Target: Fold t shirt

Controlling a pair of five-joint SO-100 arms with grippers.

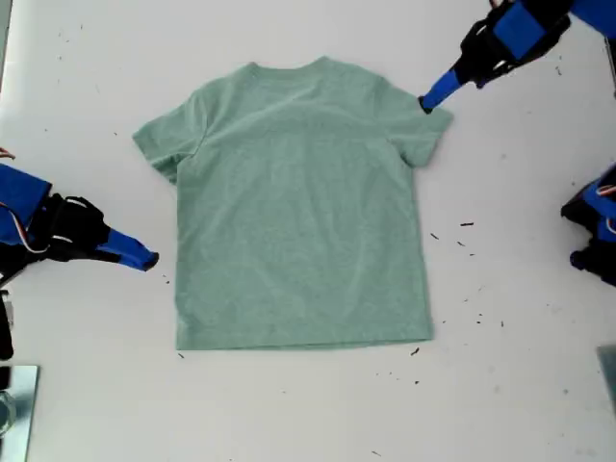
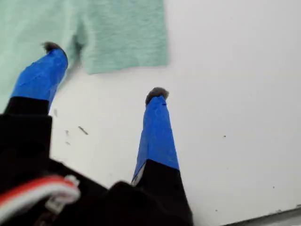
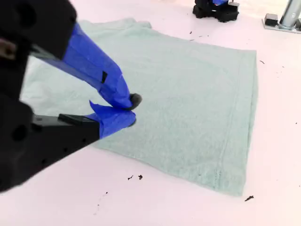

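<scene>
The sage-green t shirt [image 1: 298,202] lies flat and spread out on the white table, neck toward the top of the exterior view, both sleeves out. My first gripper [image 2: 106,70] is open at the sleeve [image 2: 124,35] on the exterior view's right [image 1: 426,104]; one fingertip [image 2: 52,47] sits over the cloth's edge, the other [image 2: 157,92] over bare table. My second gripper [image 3: 130,110] is shut with nothing in it. It hangs by the shirt's side edge on the exterior view's left [image 1: 146,259], with the shirt [image 3: 188,94] spread beyond it.
A black and blue arm base [image 1: 595,231] stands at the exterior view's right edge, also seen as the arm base [image 3: 216,8]. A metal post [image 3: 287,16] is near it. A metal piece [image 1: 14,404] sits at the exterior view's lower left. Dark specks [image 1: 467,224] dot the table.
</scene>
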